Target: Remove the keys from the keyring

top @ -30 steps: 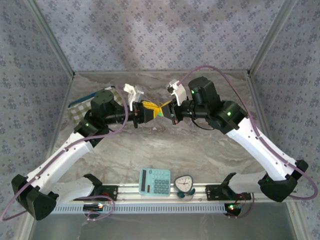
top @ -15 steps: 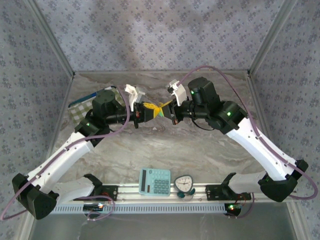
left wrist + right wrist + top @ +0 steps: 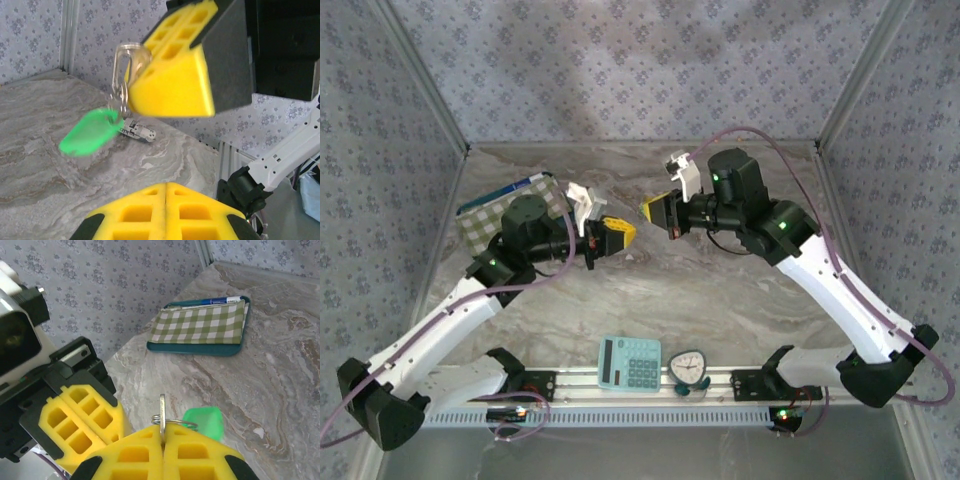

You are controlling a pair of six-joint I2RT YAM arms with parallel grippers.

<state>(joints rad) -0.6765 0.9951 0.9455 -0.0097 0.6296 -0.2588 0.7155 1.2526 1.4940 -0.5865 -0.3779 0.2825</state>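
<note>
While aloft, keyring (image 3: 174, 421) in right gripper (image 3: 163, 436)

The top external camera sits high above and behind the arm bases, looking down and toward the far wall, wide enough for the whole table (image 3: 720, 300) and both arms. The left wrist camera looks close over the left gripper (image 3: 165, 189) toward the right wall. The right wrist camera looks over the right gripper (image 3: 162, 436) toward the far left (where a checked pouch (image 3: 200, 325) lies). Both wrist views share the keyring (image 3: 120, 97) and its green tag (image 3: 90, 132), from opposite sides.
</note>
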